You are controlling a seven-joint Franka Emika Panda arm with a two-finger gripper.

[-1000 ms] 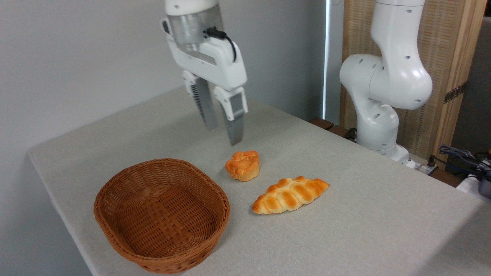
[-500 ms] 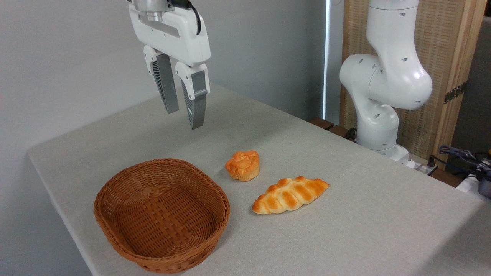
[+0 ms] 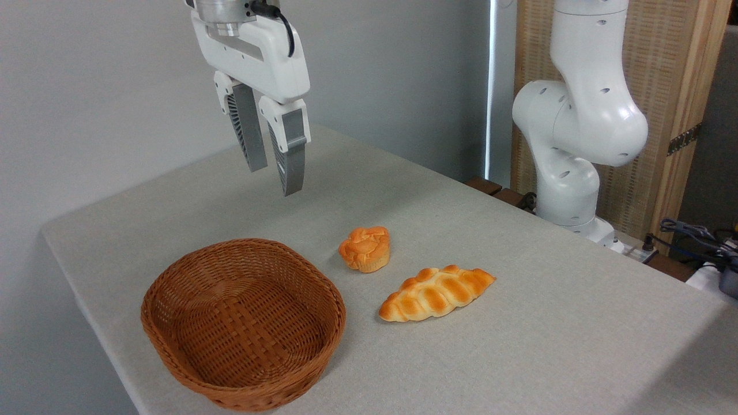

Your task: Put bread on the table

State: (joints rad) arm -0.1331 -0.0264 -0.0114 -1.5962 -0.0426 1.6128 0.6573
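Grey cloth covers the table (image 3: 548,323) in front of a plain wall, and the bread (image 3: 436,293) already lies flat on that cloth, slanting with one pointed end toward the basket and the other away from it, clear of everything around it. By my reading the task is as good as done, so the main risk now is me undoing it. Just beside the loaf, apart from it, sits the small bun (image 3: 365,248), and further left the basket (image 3: 173,323) stands with nothing in it. My gripper (image 3: 275,173) hangs high above the far side of the table, well apart from all three, its two fingers fully spread and holding nothing (a wide gap shows between them). If I were to come down again over the bread, a finger could clip a pointed end and spin or shove it toward the basket or the table's front edge. A low sweep on my way home could likewise knock the bun into the loaf. The cloth could also drag or wrinkle under a sliding touch and carry the loaf along. My safest course, I judge, is to keep my height and stay off that patch of table.
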